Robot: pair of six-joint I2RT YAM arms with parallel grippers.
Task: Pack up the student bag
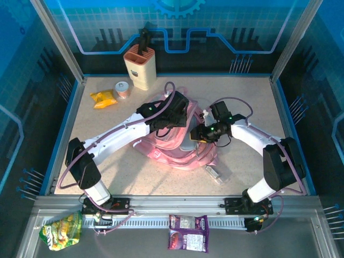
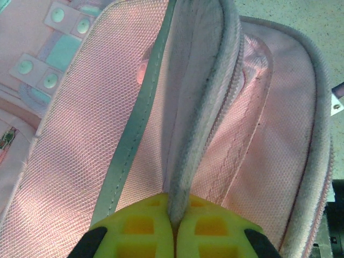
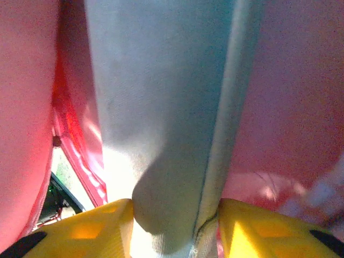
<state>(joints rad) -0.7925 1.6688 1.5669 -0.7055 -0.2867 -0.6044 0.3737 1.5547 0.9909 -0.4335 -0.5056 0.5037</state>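
Well inside table [image 1: 252, 107] edges, student bag [image 1: 172, 156].

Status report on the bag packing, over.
Left gripper shut on student bag trim. Right gripper closing on its pale flap. Bag lying mid-table. Yellow packet apart, far left.

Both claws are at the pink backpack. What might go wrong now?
1. The left claw pinches the thin grey edge of the backpack. That edge might slip out, and the opening could flop shut.
2. The right claw has a fold of grey fabric between its fingers. If the two claws pull apart too hard, the soft cloth or the zip might get strained.
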